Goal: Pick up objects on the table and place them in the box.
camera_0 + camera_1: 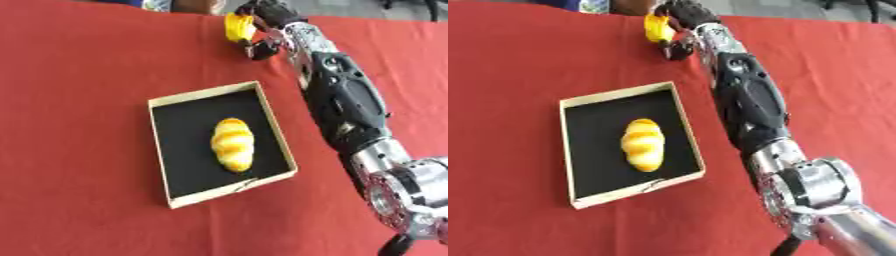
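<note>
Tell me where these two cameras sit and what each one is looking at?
Left eye view: sits in the robot's head, looking down at the red table; the right arm reaches in from the lower right, its right hand curled round a yellow object at the far edge.
Right eye view: the other eye of the same head camera, with nearly the same downward look and the same arm.
Shared: both show the box holding a croissant; the left hand shows in neither.

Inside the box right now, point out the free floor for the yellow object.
The box holds one croissant at its centre. Bare black floor lies between croissant and left wall, and along the far wall. The right strip is narrower. The right hand, curled round the yellow object, is beyond the box.
</note>
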Tool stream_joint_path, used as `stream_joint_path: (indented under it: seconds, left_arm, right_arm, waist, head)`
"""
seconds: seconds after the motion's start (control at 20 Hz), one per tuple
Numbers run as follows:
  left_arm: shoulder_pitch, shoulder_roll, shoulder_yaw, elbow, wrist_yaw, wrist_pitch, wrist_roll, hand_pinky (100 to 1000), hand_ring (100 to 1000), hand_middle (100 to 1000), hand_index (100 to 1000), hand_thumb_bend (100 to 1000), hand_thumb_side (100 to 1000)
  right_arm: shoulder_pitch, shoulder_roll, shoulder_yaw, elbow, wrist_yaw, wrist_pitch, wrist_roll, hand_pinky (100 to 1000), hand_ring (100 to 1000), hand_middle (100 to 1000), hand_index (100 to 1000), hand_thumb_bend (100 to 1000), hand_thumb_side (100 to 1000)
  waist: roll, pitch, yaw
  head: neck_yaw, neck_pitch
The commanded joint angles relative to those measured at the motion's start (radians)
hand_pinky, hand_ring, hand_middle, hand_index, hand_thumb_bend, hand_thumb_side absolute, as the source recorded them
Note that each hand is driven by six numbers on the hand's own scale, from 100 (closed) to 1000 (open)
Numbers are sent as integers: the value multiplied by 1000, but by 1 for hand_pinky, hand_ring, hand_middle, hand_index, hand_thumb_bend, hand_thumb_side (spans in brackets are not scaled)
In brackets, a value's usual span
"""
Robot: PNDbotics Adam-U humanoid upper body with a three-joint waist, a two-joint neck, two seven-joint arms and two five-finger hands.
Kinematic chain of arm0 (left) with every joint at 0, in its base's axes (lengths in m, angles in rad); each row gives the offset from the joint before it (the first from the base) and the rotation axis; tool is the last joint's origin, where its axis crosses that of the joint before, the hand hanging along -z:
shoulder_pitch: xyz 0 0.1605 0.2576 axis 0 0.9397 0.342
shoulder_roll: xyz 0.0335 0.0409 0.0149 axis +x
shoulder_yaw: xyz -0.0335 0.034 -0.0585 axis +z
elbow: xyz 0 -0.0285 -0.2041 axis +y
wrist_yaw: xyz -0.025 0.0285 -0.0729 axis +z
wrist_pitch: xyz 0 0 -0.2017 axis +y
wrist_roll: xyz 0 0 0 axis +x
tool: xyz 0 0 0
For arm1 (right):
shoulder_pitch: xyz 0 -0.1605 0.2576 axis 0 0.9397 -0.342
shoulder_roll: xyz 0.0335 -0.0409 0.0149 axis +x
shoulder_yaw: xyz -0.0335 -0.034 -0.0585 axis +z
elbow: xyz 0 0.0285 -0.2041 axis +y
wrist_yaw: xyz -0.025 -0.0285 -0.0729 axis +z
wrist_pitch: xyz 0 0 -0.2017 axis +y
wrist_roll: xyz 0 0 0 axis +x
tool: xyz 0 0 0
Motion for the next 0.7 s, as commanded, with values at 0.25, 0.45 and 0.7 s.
stream_joint_path:
  seconds: [0.25,0.45,0.7]
  left_arm:
    - [-7,10,2,-16,5,2,-6,840,834,676,801,100,723]
    - [-2,10,3,-16,5,3,-6,840,833,677,802,100,722]
    - [2,10,3,-16,4,5,-7,841,833,677,802,100,735]
  right_arm:
    - [-10,0,14,0,-56,-13,-162,743,716,481,612,100,100]
    - [-11,-5,38,-8,-130,-52,-149,750,729,480,613,100,100]
    - [-11,-14,39,-49,-221,-56,-112,757,741,472,604,100,100]
  waist:
    - [8,-23,1]
    - [11,-33,-6]
    - [13,-48,-14]
  head:
    - [-8,-9]
    - [-4,1]
    - [-1,6]
